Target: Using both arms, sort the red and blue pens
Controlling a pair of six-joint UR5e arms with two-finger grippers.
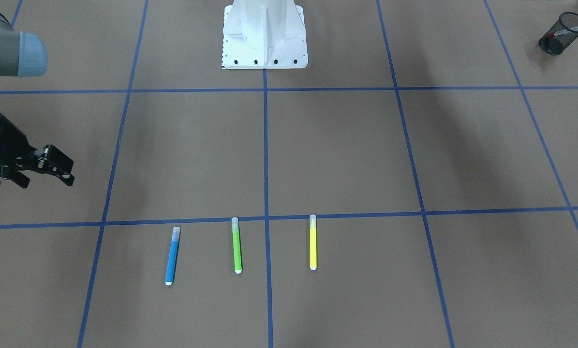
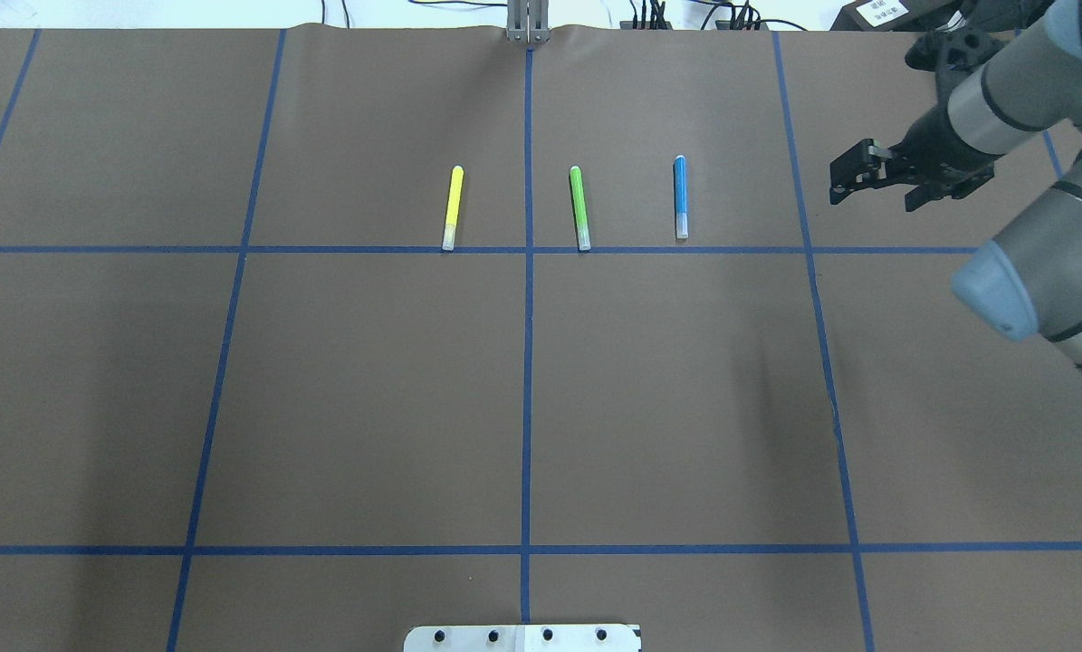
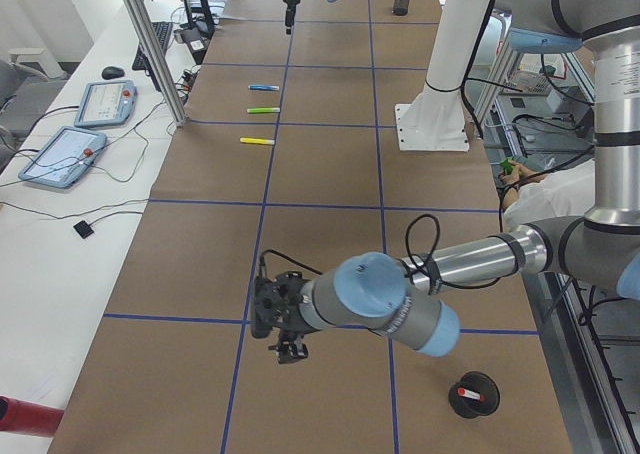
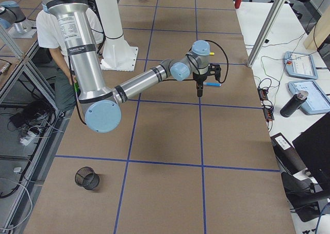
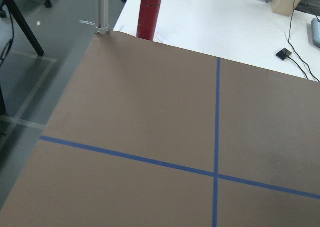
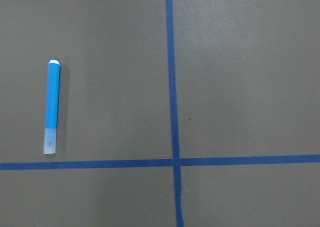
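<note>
The blue pen (image 2: 680, 195) lies flat on the brown table, pale cap toward the robot; it also shows as the blue pen (image 1: 172, 256) and, in the right wrist view, as the blue pen (image 6: 52, 107). My right gripper (image 2: 837, 181) hovers to the pen's right, open and empty, seen as well as the right gripper (image 1: 70, 174). The red pen (image 1: 573, 30) leans inside a black mesh cup (image 1: 555, 43). My left gripper (image 3: 287, 352) hangs over the table near that cup (image 3: 478, 404); it is open.
A green marker (image 2: 579, 206) and a yellow marker (image 2: 452, 206) lie in a row left of the blue pen. A second mesh cup (image 4: 86, 178) stands at the right arm's end. A red bottle (image 5: 150, 13) is off the table corner. A person (image 4: 51, 28) sits by the base.
</note>
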